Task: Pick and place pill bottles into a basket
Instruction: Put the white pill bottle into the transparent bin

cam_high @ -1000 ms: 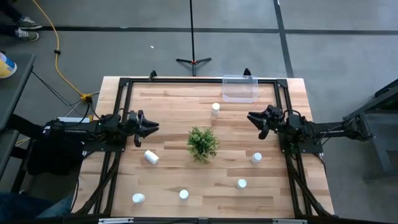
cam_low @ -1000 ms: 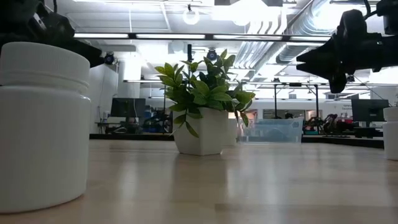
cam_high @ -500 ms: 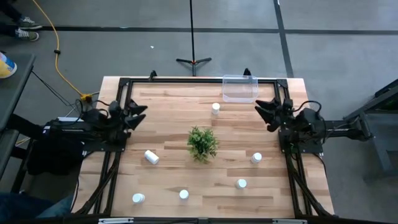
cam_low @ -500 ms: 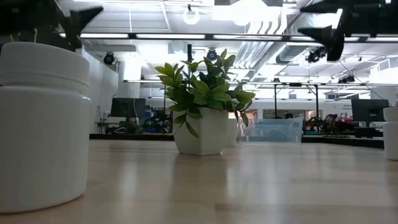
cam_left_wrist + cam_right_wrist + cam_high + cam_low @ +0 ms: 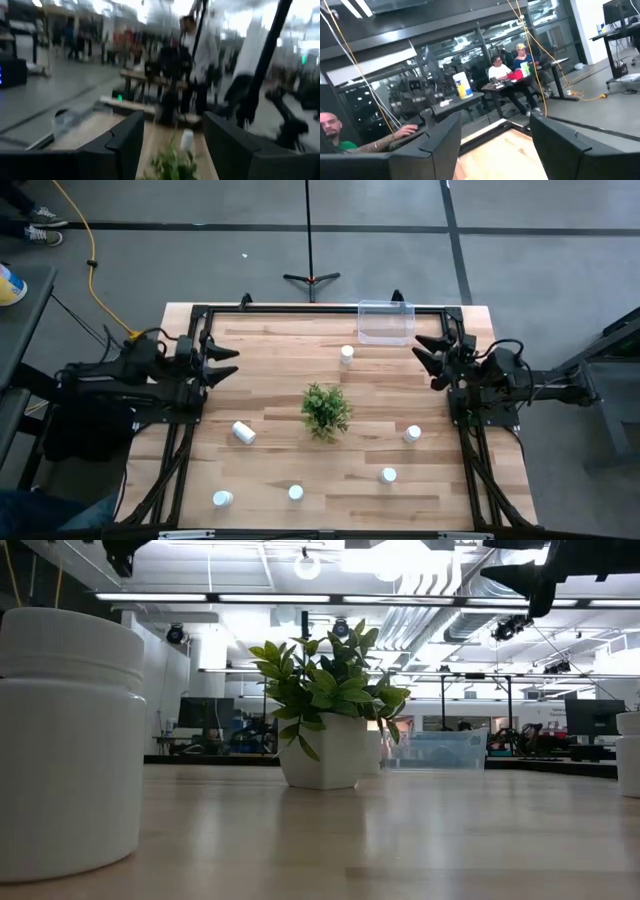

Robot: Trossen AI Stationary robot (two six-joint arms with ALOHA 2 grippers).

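Observation:
Several white pill bottles stand apart on the wooden table: one (image 5: 347, 355) in front of the basket, one lying (image 5: 243, 432) at the left, others (image 5: 413, 434) (image 5: 388, 475) (image 5: 296, 493) (image 5: 222, 499) toward the near edge. The clear basket (image 5: 386, 322) rests on its base at the far edge. My left gripper (image 5: 224, 363) hangs open, high over the table's left side. My right gripper (image 5: 426, 352) hangs open, high over the right side. Nothing is between either pair of fingers (image 5: 125, 145) (image 5: 560, 145).
A green potted plant (image 5: 326, 410) stands at the table's middle, between the bottles. A black frame (image 5: 300, 310) runs along the table's edges. People sit at desks (image 5: 507, 75) in the room beyond. In the low view one bottle (image 5: 70, 740) looms close at the left.
Both grippers have risen well above the table and drawn back a little toward their own sides, their fingers tipping up from slanting down to about level. Both have opened wider. No bottle has moved.

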